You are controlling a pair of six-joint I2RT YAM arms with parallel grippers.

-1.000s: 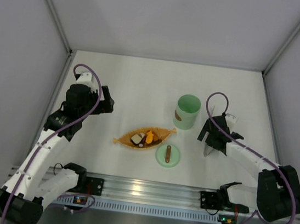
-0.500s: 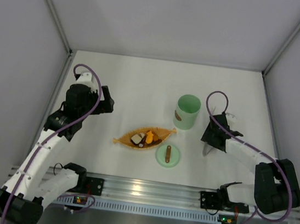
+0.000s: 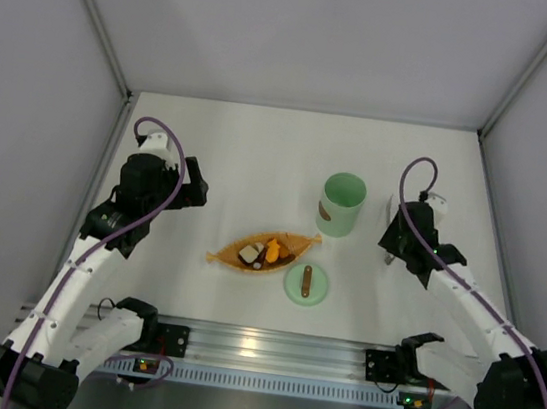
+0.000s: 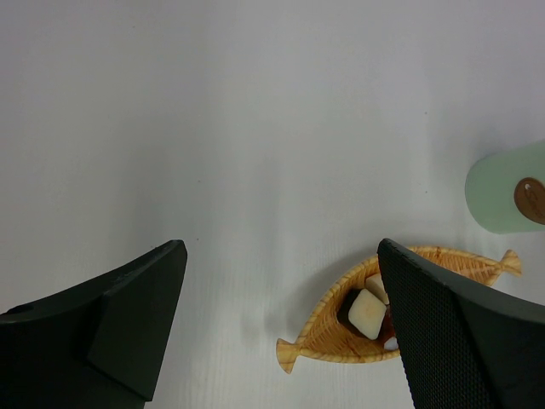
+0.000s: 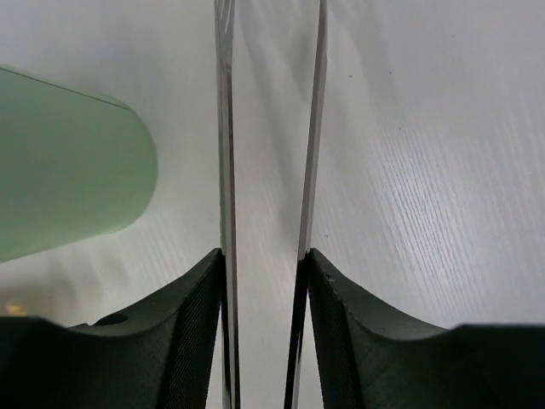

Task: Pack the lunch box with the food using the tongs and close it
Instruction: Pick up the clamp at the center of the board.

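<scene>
Step in hand: picking up the tongs [image 5: 226, 128], just right of the lunch box [image 3: 342, 204]. The right gripper [image 5: 264, 264] has its fingers pressed against the outside of both tong arms, so it looks like a grasp. The arms are apart with nothing between them. The food [image 3: 265, 252] sits in the orange dish [image 3: 294, 240], near-left of the lunch box, and the lid [image 3: 306, 282] lies flat in front of it. The left gripper [image 4: 277, 251] hangs spread wide, well to the left. Next move probably needs the tongs lifted and their tips swung over the dish. Versus a second ago, the right jaws have narrowed onto the tongs and the wrist has shifted further right of the lunch box.
</scene>
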